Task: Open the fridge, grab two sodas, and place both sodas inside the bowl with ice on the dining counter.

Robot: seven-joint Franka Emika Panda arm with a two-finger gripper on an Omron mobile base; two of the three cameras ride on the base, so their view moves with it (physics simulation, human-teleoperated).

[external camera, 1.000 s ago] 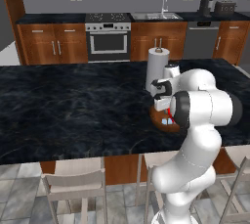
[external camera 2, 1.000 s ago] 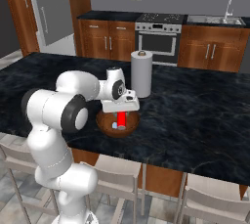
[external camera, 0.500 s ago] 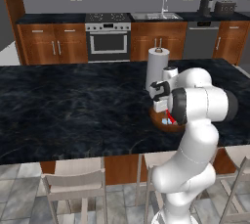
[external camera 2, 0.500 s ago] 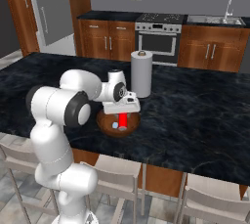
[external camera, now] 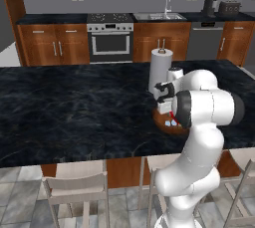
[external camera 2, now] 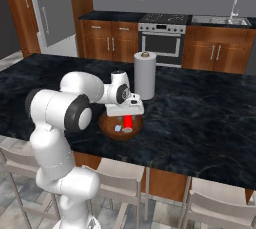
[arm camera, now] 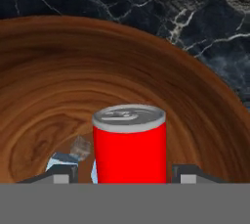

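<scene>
One soda (arm camera: 129,145) is tilted over in the bowl (external camera 2: 107,123), so you're only partway there. Left to right in the right base view: the white arm, then the gripper (external camera 2: 127,113) hanging over the bowl, then the paper towel roll (external camera 2: 144,75) just behind it to the right, on the dining counter (external camera 2: 200,118).

What could go wrong: if you lift off crooked, a finger could clip the can and tip it further onto the ice (arm camera: 73,152), or knock it over the low rim. Go straight up.

In the hand view the fingertips (arm camera: 61,175) sit apart on either side of the can, with a sliver of gap each side. Looks to me like you've let go, not clamping anything.
</scene>
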